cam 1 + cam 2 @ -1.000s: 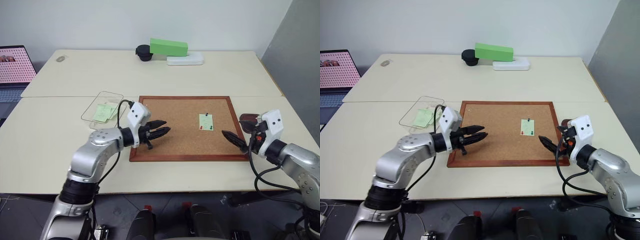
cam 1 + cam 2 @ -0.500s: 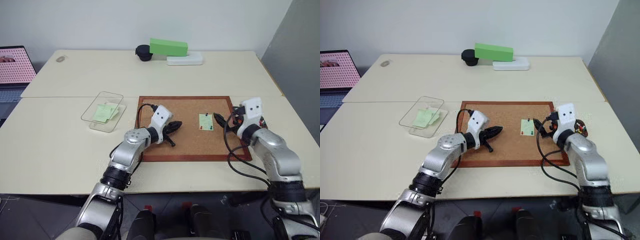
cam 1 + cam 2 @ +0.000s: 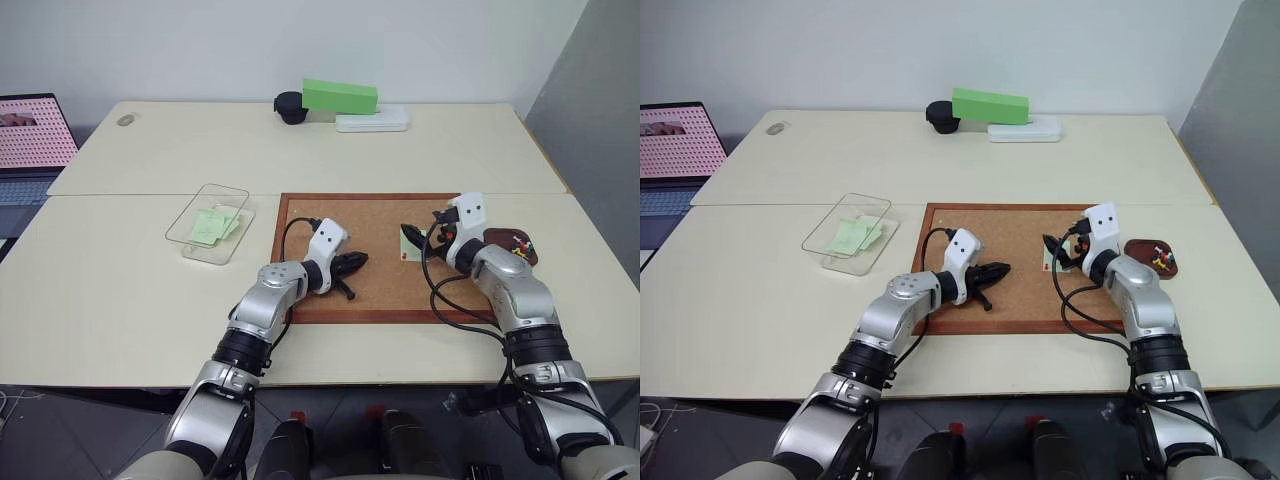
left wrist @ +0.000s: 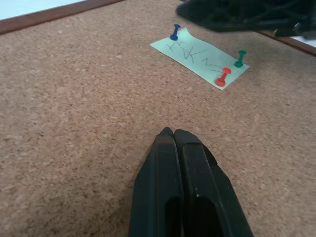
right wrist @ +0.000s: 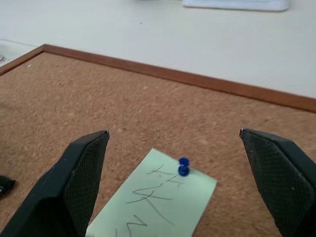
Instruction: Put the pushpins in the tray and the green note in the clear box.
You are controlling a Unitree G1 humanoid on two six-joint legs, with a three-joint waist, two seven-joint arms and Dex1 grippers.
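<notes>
Currently your right gripper [image 5: 177, 182] hangs low over the corkboard [image 3: 370, 215] with its jaws spread as wide as they go and nothing held. The green note [image 5: 153, 202] lies flat on the board directly ahead of and between those jaws, its long axis running roughly along the gripper's line. A blue pushpin [image 5: 183, 167] stands at the note's far end; a red pushpin [image 4: 222, 77] and a green pushpin [image 4: 240, 59] stand at its near end. Your left gripper [image 4: 171, 134] rests over bare cork with its jaws pressed together and empty, well apart from the note, so the right arm is the nearer one. The tray [image 3: 1152, 260] sits on the tabletop just beside the board's right edge. The clear box [image 3: 210, 222] lies off the board's left side.
</notes>
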